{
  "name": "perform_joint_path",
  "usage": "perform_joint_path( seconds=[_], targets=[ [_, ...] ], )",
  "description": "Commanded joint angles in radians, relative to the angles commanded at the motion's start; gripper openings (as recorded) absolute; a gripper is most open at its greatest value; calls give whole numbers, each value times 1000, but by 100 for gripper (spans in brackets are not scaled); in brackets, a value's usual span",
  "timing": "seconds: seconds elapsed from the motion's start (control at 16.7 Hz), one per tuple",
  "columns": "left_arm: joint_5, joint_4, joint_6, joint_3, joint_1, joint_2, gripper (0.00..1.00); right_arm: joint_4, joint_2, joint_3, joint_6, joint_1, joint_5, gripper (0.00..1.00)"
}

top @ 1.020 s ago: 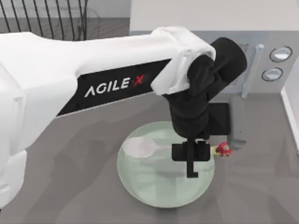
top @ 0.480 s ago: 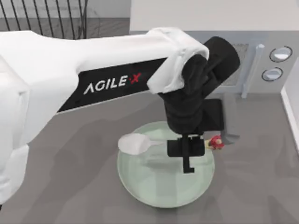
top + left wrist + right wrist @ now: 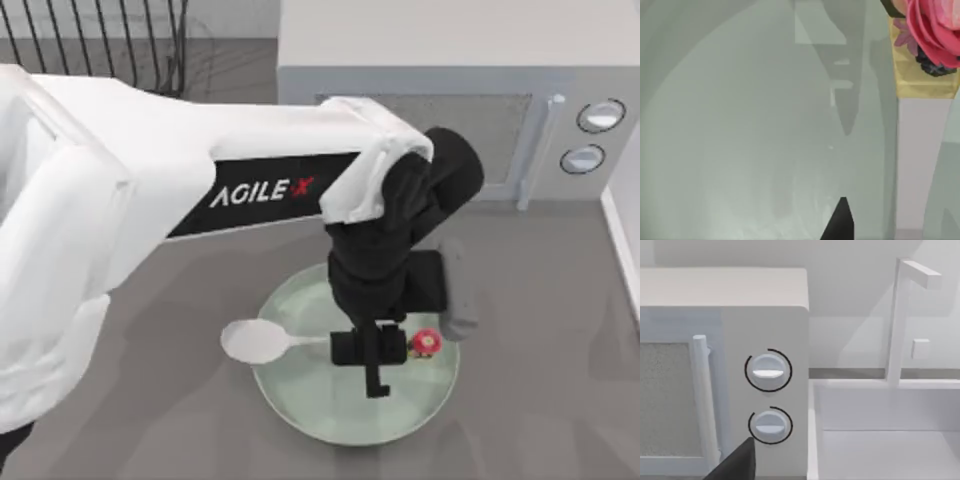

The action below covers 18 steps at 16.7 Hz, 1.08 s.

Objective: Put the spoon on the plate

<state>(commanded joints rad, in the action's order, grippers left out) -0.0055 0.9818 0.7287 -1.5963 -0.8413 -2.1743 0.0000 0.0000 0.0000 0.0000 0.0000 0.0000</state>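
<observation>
The pale mint-green plate (image 3: 330, 412) lies on the grey table in the middle front of the top view. My left gripper (image 3: 371, 352) hangs over it, shut on the thin handle of the white spoon (image 3: 256, 340). The spoon lies left to right, its oval bowl jutting past the plate's left rim and its red knob (image 3: 425, 342) over the plate's right part. In the left wrist view the spoon's handle (image 3: 917, 165) and red knob (image 3: 935, 30) show close above the plate (image 3: 740, 150). My right gripper (image 3: 737, 462) is parked off to the side, facing the microwave.
A white microwave (image 3: 430, 110) with two round dials (image 3: 767, 371) stands along the back. A dark wire rack (image 3: 100, 40) is at the back left. A white basin (image 3: 880, 440) with a raised rim sits beside the microwave at the table's right edge.
My left gripper has moved left and toward the front with the spoon. The spoon's bowl now sticks out past the plate's left rim and the red knob has come in over the plate.
</observation>
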Motion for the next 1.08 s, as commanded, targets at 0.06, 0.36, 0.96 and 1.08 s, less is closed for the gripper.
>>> perform_joint_path(
  seconds=[0.06, 0.36, 0.96, 1.08],
  targets=[
    [0, 0, 0, 0, 0, 0, 0, 0, 0, 0, 0, 0, 0, 100],
    [0, 0, 0, 0, 0, 0, 15, 0, 0, 0, 0, 0, 0, 100],
    [0, 0, 0, 0, 0, 0, 90, 0, 0, 0, 0, 0, 0, 100],
    [0, 0, 0, 0, 0, 0, 100, 0, 0, 0, 0, 0, 0, 100]
  ],
)
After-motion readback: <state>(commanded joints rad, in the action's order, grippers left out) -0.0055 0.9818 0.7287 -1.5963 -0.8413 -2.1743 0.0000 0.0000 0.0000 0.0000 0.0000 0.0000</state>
